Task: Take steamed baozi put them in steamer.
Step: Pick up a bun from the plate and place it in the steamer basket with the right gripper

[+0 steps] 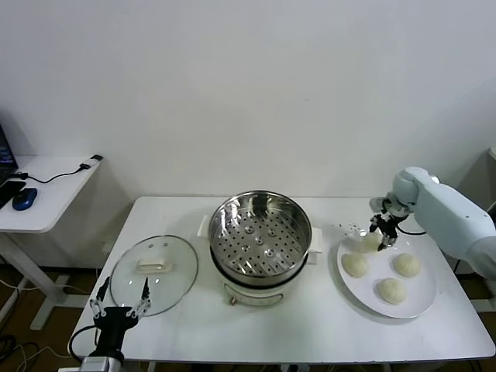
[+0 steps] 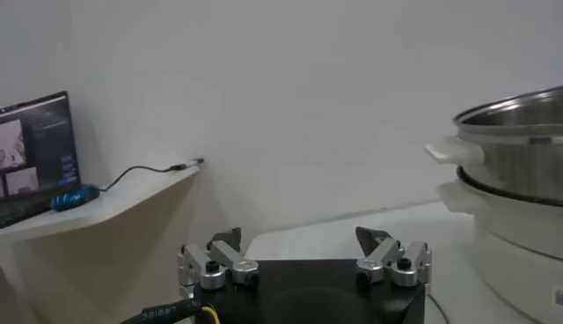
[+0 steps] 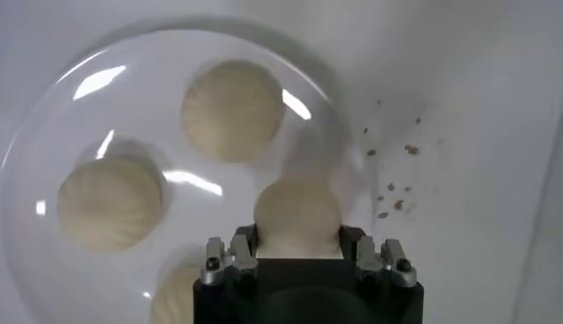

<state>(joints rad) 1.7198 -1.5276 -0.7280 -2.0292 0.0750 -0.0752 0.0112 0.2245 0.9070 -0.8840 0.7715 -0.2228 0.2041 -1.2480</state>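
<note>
A plain white wall (image 1: pixel 248 85) backs a white table (image 1: pixel 256 329). To the left stands a smaller white side desk (image 1: pixel 46 198) holding a blue mouse (image 1: pixel 24 200) and a black cable (image 1: pixel 66 172).

The head view looks forward and down over the whole white surface (image 1: pixel 310 333). The left wrist view sits low at its edge, facing level toward the shiny round stainless-steel steamer (image 2: pixel 519 167), shared with the head view. The right wrist view looks straight down, close above the flat white round plate (image 3: pixel 53 132).
</note>
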